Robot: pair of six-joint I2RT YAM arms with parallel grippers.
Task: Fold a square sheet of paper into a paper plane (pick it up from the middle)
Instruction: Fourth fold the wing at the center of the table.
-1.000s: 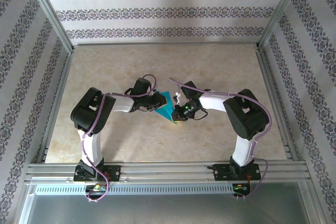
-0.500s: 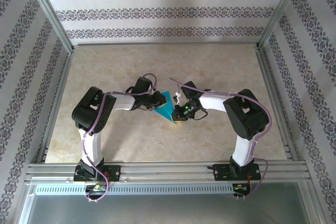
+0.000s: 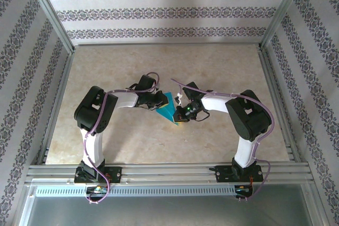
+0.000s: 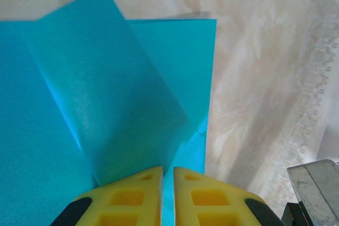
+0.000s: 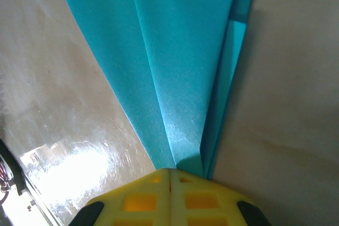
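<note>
- Folding midway: your left tool [image 4: 168, 172] is slightly open at the paper plane [image 3: 168, 108] and your right tool clamps it near the middle of the table [image 3: 212, 67].
- Next, you probably need to press the raised flap [image 4: 106, 93] flat.

We see the paper [image 3: 168, 107] in one flat teal-blue, its folded layers turning a shade lighter or darker where the light catches them. The left gripper [image 4: 168, 175] and the right gripper [image 5: 169, 175] are bright yellow with black at their outer corners. The table [image 3: 222, 72] is beige with pale marbled veining. The walls [image 3: 169, 11] are white, banded with grey-purple floral stripes. The arms [image 3: 244, 154] are white and black, and their cables [image 3: 180, 83] are purple.
</note>
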